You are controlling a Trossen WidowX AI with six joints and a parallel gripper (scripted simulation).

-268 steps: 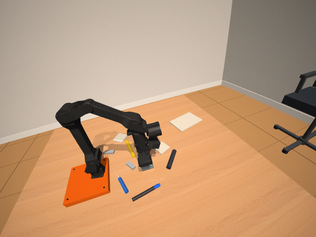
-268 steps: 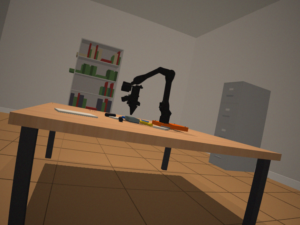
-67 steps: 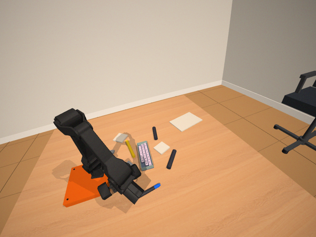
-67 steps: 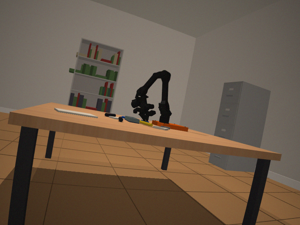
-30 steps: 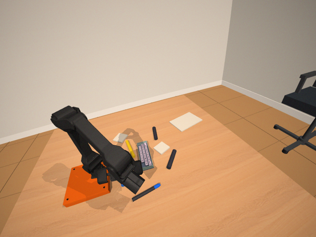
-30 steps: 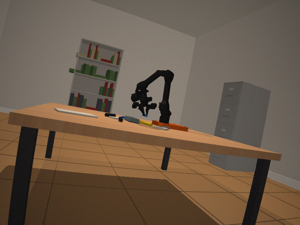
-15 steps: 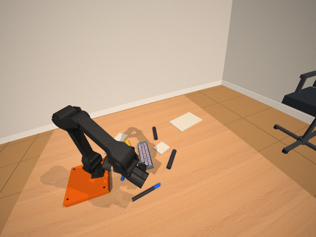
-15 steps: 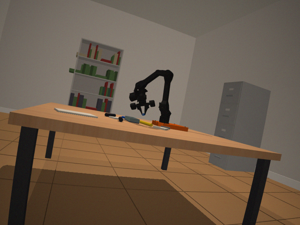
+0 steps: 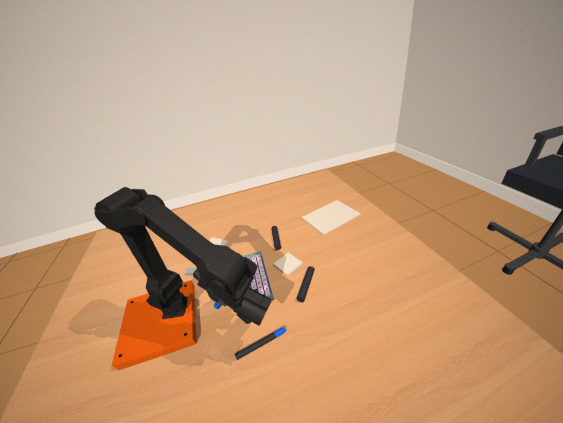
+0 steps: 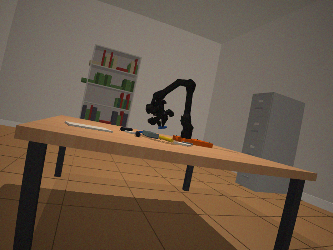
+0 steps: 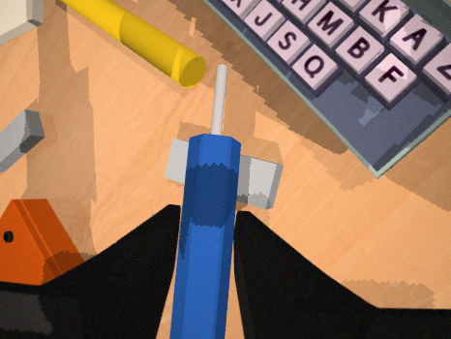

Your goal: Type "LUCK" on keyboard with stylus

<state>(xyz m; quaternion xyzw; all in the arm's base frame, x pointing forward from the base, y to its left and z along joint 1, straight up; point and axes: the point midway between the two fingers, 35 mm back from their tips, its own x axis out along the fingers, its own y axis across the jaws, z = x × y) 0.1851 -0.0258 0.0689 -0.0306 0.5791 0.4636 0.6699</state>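
My gripper (image 11: 207,220) (image 10: 161,126) is shut on the blue stylus (image 11: 208,194) (image 10: 162,127) (image 9: 217,305). The stylus's thin pale tip points up in the wrist view, left of the keyboard (image 11: 348,131) (image 9: 261,277) (image 10: 150,134). The stylus is held above the desk, off the keys. The wrist view shows the K key (image 11: 382,13) at the top right, with A, B, M, F, Q, S and J near it. I cannot see L, U or C there. The arm hides part of the keyboard and the fingertips in the top view.
A yellow cylinder (image 11: 150,50) (image 10: 165,138) lies beside the keyboard. A grey block (image 11: 261,179) lies under the stylus; another (image 11: 19,138) is left. The orange base (image 9: 154,327) (image 11: 34,242) is close. A dark blue-capped marker (image 9: 259,343), two dark cylinders (image 9: 275,237) (image 9: 305,284) and a cream pad (image 9: 287,264) lie around.
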